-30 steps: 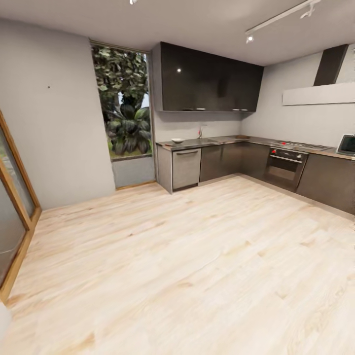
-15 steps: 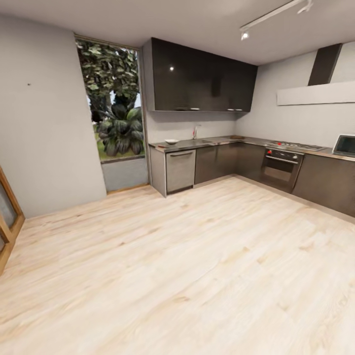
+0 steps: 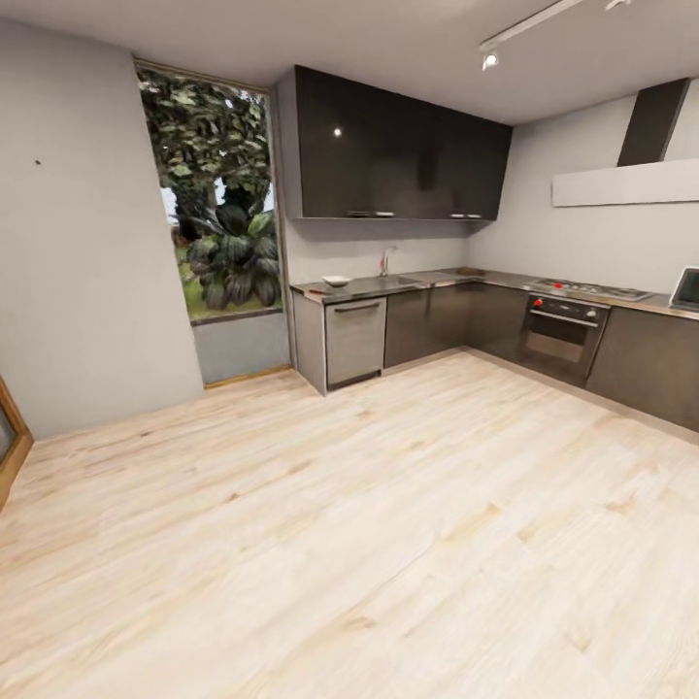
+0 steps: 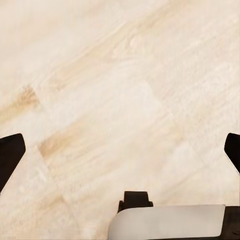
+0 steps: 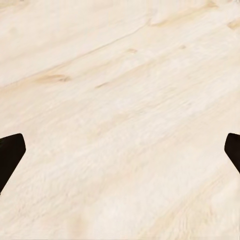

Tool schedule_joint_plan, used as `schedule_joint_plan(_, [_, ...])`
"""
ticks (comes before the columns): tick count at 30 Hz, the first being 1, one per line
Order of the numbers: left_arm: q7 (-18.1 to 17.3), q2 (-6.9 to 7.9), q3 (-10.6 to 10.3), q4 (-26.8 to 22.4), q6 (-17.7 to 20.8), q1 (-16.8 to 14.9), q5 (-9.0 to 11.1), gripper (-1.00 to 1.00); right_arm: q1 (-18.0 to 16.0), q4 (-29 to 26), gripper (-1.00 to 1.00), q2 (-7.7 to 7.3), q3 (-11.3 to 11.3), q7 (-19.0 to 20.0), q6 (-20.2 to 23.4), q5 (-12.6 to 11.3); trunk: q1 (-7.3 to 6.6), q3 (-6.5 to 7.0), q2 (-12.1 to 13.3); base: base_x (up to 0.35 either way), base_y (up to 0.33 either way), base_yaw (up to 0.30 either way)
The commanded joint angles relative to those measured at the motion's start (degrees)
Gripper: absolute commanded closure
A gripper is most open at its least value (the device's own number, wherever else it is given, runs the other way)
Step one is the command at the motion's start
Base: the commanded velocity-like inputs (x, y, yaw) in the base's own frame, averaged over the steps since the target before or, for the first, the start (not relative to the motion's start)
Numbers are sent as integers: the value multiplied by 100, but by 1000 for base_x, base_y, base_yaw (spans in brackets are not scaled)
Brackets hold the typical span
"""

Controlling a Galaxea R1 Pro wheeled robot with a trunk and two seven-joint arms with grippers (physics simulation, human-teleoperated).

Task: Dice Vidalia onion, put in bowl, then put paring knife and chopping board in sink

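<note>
Head view puts you on a pale wood plank floor in a grey-walled kitchen, well apart from the work area. One L-shaped countertop runs over dark cabinets from about 12 o'clock round to 3 o'clock. On it you have one white bowl near its left end and one chrome faucet marking the sink just right of the bowl; the basin's contents are too far off to make out. One oven with a hob above sits at 2 o'clock, and one tall window with foliage at 11 o'clock. One bank of dark wall cabinets hangs above the counter.

Left wrist view: your left gripper hangs over bare planks, fingers spread wide, nothing between them. Right wrist view: your right gripper likewise, spread wide over floor, empty.
</note>
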Motion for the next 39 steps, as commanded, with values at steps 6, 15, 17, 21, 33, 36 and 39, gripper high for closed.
schedule_joint_plan(6, [1, 0, 4, -8, -6, 3, 4, -100, 0, -6, -100, 0, 0, -5, -11, 2, 4, -4, -2, 318, 0, 0])
schedule_joint_plan(15, [1, 0, 4, -8, -6, 3, 4, -100, 0, -8, -100, 0, 0, -5, -11, 7, 4, -4, -2, 315, -24, 0])
schedule_joint_plan(17, [1, 0, 4, -8, -6, 3, 4, -100, 0, -8, -100, 0, 0, -5, -11, 7, 4, -4, -2, 298, -138, 0])
schedule_joint_plan(21, [1, 0, 4, -8, -6, 3, 4, -100, 0, -7, -100, 0, 0, -5, -11, 8, 4, -4, -2, 295, -149, 0])
schedule_joint_plan(33, [1, 0, 4, -8, -6, 3, 4, -100, 0, -8, -100, 0, 0, -5, -11, 5, 4, -4, -2, 284, -176, 0])
schedule_joint_plan(36, [1, 0, 4, -8, -6, 3, 4, -100, 0, -6, -100, 0, 0, -5, -11, 4, 4, -4, -2, 265, -202, 0])
schedule_joint_plan(39, [1, 0, 4, -8, -6, 3, 4, -100, 0, -7, -100, 0, 0, -5, -11, 5, 4, -4, -2, 258, -208, 0])
